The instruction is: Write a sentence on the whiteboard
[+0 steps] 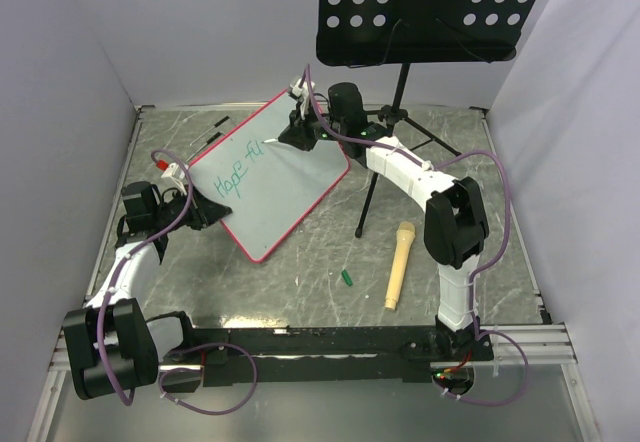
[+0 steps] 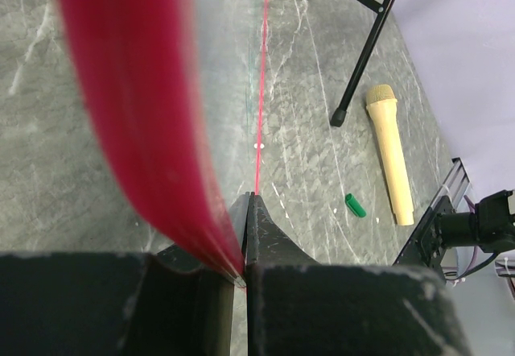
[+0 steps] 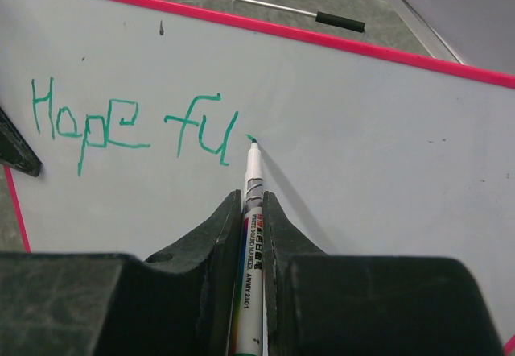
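**Inspector:** Start at the left. State of the left gripper (image 1: 200, 212)?

**Assistant:** Clenched. In the left wrist view its jaws are pressed together on the pink-red frame of the whiteboard (image 2: 137, 90), which enters between the fingertips and runs up and away, badly blurred. From above, the grip sits on the board's lower left edge.

**Inspector:** Position of the board?

**Assistant:** The whiteboard (image 1: 285, 177) lies at an angle in the left-centre of the table (image 1: 500, 212), between the two grippers. It looks raised at the held edge, but I cannot tell whether its far edge rests on the table.

**Inspector:** The writing?

**Assistant:** The sentence (image 3: 133, 122) reads "Hope fu" in teal-green, in one line on the left half of the board. It is unfinished.

**Inspector:** Right gripper (image 3: 249, 203)?

**Assistant:** Grasping a marker (image 3: 251, 187). The jaws close on its barrel from both sides and the tip points forward. The tip sits at the board surface just right of the "u", with a small green tick beside it. From above, this gripper hangs over the board's upper right part.

**Inspector:** Further right?

**Assistant:** A small green cap (image 1: 346, 278) lies on the table off the board's lower corner. A beige microphone (image 1: 398, 264) lies just beyond it. The black perforated music stand (image 1: 430, 7) is at the back, its legs behind the right arm.
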